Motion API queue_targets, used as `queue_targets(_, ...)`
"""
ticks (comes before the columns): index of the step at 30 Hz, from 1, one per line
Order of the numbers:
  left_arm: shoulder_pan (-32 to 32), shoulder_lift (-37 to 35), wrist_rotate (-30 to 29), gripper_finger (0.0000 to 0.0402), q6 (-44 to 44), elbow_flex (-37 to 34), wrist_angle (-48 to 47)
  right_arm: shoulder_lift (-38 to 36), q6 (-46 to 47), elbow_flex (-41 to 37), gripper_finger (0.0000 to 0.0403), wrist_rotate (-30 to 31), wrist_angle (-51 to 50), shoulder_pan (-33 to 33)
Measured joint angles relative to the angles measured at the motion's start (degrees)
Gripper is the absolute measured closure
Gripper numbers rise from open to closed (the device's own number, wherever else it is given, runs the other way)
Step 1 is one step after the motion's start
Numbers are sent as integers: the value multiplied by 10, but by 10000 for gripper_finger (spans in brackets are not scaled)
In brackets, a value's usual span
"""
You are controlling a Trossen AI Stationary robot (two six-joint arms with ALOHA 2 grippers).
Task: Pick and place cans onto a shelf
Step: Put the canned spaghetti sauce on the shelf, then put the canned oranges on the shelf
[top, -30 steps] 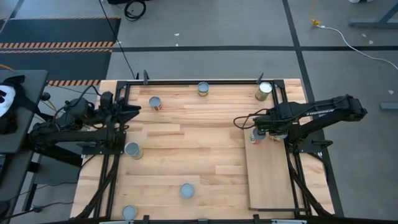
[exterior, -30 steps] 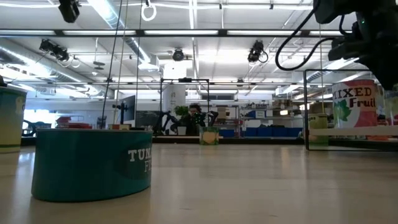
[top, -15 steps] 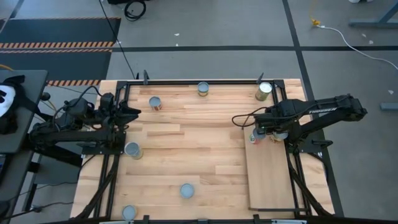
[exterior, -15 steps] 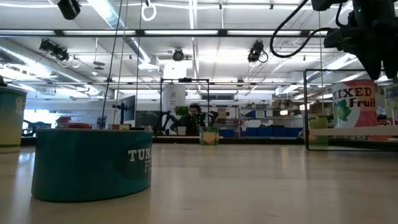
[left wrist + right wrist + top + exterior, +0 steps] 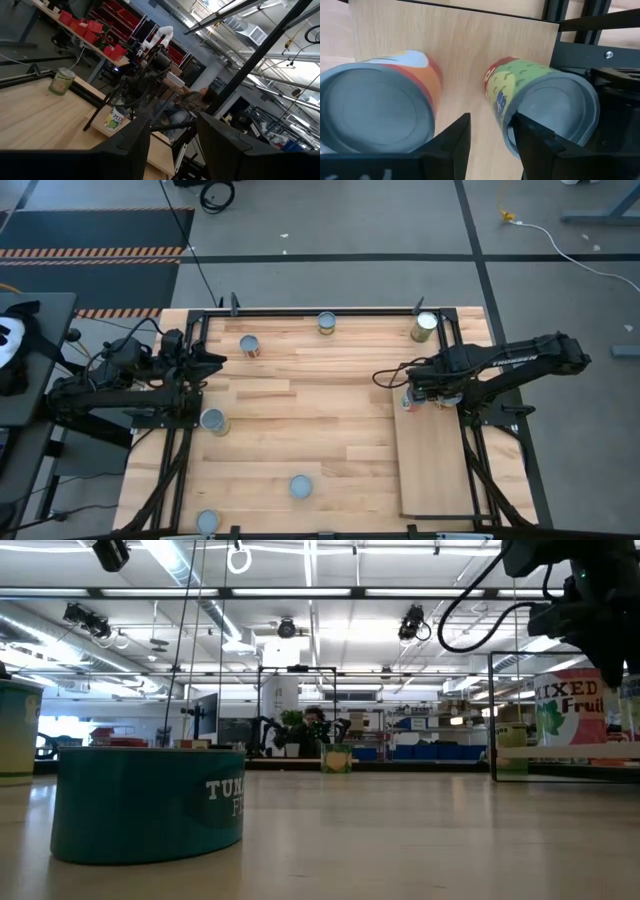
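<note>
Two cans stand upright on the far end of the pale wood shelf [image 5: 435, 470]: a red-orange one [image 5: 375, 110] and a green-labelled one [image 5: 545, 105], also seen from above [image 5: 411, 403] [image 5: 440, 401]. My right gripper [image 5: 490, 142] [image 5: 408, 387] hovers over them, open and empty, its fingers pointing down over the gap between them. In the low view a "Mixed Fruit" can [image 5: 572, 708] shows under this arm. My left gripper [image 5: 172, 145] [image 5: 215, 356] waits open at the table's left edge. Other cans stand on their bases on the tabletop.
Loose cans stand on the planked table: three along the far edge [image 5: 249, 345] [image 5: 327, 322] [image 5: 424, 326], one near the left arm [image 5: 213, 421], two near the front [image 5: 301, 486] [image 5: 207, 522]. A teal tuna can [image 5: 150, 802] is close to the low camera. A black frame [image 5: 470, 430] borders the shelf.
My right gripper has shifted only slightly above the shelf's far end, staying over the two cans, which stand where they were.
</note>
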Motion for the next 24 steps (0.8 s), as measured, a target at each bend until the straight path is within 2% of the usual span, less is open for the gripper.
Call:
queue_targets(16, 0, 0, 0, 233, 2, 0, 0, 0, -8, 31, 249, -3, -15, 0)
queue_targets(21, 0, 0, -4, 233, 26, 0, 11, 1, -18, 111, 249, 43, -54, -7)
queue_targets(24, 0, 0, -40, 233, 63, 0, 41, 2, -31, 180, 249, 89, -61, -28)
